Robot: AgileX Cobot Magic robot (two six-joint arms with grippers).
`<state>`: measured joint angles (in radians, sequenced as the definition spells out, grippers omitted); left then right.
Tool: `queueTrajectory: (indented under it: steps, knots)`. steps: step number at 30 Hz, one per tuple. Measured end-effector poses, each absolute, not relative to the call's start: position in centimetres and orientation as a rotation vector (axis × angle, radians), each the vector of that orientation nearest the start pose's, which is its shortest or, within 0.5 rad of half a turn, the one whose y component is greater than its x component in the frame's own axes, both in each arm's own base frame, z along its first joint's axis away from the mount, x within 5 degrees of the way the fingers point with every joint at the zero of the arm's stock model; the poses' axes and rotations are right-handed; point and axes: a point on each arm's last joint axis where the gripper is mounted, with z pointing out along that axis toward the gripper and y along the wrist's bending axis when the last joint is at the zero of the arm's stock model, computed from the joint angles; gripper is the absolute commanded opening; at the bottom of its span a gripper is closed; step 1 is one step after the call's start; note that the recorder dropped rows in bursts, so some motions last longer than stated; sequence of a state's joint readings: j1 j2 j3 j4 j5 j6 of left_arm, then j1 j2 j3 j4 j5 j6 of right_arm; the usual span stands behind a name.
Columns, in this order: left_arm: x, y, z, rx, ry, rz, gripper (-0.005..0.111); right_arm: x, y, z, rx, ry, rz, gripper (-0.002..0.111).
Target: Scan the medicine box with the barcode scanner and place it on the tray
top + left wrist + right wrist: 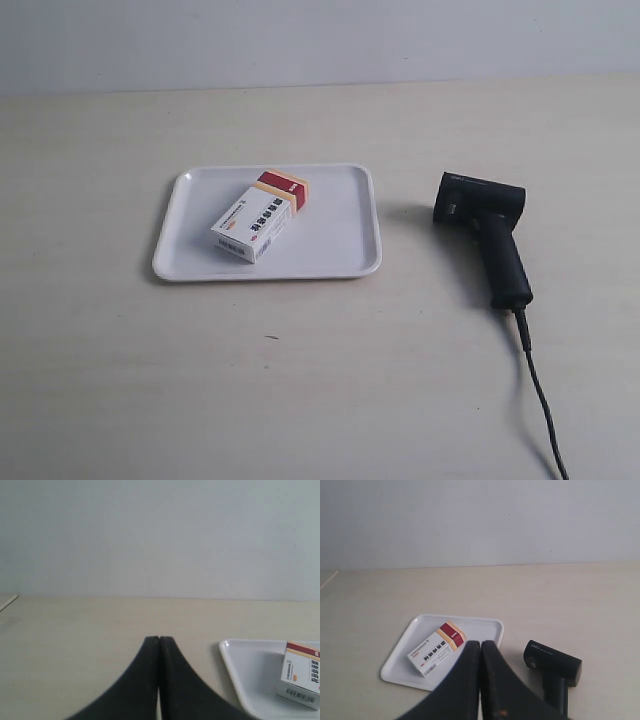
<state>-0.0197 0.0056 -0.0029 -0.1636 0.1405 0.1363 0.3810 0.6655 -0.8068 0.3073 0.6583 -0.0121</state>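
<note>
**Operator:** I start at my left gripper (159,641). Its two black fingers are pressed flat together, tip to tip, with nothing between them. It hangs above bare table, low in the middle of the left wrist picture.

**Observer:** And the other one?

**Operator:** My right gripper (480,644) is the same: black fingers closed against each other, empty. In the right wrist picture its tips sit at lower centre, overlapping the near edge of the flat white rectangular plastic tray (400,650).

**Observer:** Where is the box?

**Operator:** The small white cardboard medicine box (259,215), with its dark red and orange end band, lies flat on the tray (345,215), angled across it, a little left of the tray's middle in the exterior picture. The banded end points toward the top of that frame. I can read a barcode on the end face toward the bottom of the frame.

**Observer:** And the scanner?

**Operator:** The black pistol-shaped plastic barcode scanner (485,230) lies on the pale wooden table (300,380), right of the tray and apart from it. Its boxy head is toward the tray, its handle slants to lower right, and its thin black cable (540,395) runs off the bottom edge.
</note>
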Motion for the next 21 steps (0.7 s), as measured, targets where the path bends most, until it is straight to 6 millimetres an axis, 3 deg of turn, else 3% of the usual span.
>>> queueTrajectory:
  steps: [10,21]
  knots:
    - [5.4,-0.5,18.4,0.038,1.820,-0.050,0.000,10.8,6.1,37.1,-0.271,1.999,0.580,0.000]
    - [5.3,-0.5,18.1,0.043,1.848,-0.052,0.000,10.8,6.1,37.1,-0.271,1.999,0.580,0.000]
